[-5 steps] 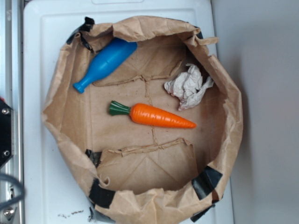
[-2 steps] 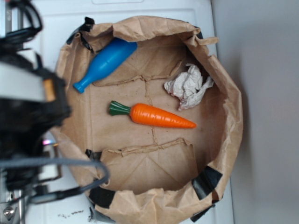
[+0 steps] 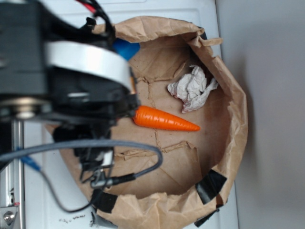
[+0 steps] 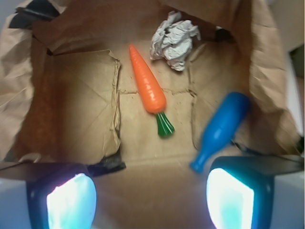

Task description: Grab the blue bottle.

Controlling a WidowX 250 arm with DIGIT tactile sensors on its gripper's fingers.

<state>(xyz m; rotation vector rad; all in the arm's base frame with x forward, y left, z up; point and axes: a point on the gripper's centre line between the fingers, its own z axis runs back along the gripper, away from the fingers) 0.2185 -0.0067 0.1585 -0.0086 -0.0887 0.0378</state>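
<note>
Above the paper bag (image 4: pixel 28 71), the gripper (image 4: pixel 150 202) hangs with jaws spread wide, holding nothing. It's the approach step: the blue bottle (image 4: pixel 221 128) lies low right beside the carrot (image 4: pixel 147 86). Next I'd expect a shift right, then descent.

The arm (image 3: pixel 57 81) is black with a silver-white band, trailing grey, red and blue cables beside the paper bag (image 3: pixel 228 95). The gripper (image 4: pixel 150 200) has dark fingers with pale glossy pads.

Carrot (image 4: pixel 148 88) — crumpled paper (image 4: pixel 174 39) — bag (image 4: pixel 71 102)
</note>
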